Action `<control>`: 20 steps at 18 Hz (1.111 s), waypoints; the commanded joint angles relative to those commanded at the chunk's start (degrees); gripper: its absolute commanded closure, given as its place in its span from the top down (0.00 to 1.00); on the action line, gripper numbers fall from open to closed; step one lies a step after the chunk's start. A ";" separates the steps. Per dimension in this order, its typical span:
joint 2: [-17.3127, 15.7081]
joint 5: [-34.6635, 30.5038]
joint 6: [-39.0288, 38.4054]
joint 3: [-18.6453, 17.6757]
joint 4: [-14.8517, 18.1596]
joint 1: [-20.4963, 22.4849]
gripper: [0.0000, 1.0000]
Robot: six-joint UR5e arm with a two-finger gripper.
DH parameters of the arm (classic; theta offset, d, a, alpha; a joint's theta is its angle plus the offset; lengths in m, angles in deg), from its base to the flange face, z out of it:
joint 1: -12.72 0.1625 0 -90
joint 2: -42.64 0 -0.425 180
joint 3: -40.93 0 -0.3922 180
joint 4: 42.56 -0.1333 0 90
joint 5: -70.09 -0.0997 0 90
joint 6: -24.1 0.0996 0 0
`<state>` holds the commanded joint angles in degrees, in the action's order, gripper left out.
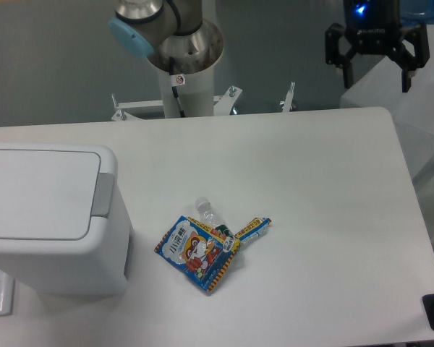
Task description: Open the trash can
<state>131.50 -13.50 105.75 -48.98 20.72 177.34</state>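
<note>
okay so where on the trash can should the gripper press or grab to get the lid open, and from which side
Judging by its shape, aim for the grey button strip on the trash can, along the right edge of the closed flat lid. Come straight down from above: the strip faces upward and gives no edge to pinch, so a push suits better than a grasp. The gripper hangs open, far off at upper right.

A colourful snack packet [197, 250] lies on the white table [311, 202].

Colours noted: mostly white and grey.
My gripper [377, 56] is black; trash can [49, 217] white with grey strip; snack packet [199, 251] blue, cartoon-printed; table [311, 188] white.
</note>
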 joint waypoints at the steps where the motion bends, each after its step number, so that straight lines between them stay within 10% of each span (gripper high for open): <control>1: 0.00 0.09 -0.09 0.00 0.00 0.00 1.00; 15: 2.11 3.52 -16.34 -3.51 -4.91 -6.58 1.00; 20: 4.21 5.35 -35.91 -3.43 -7.82 -11.15 1.00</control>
<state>135.71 -8.15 69.83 -52.42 12.91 166.19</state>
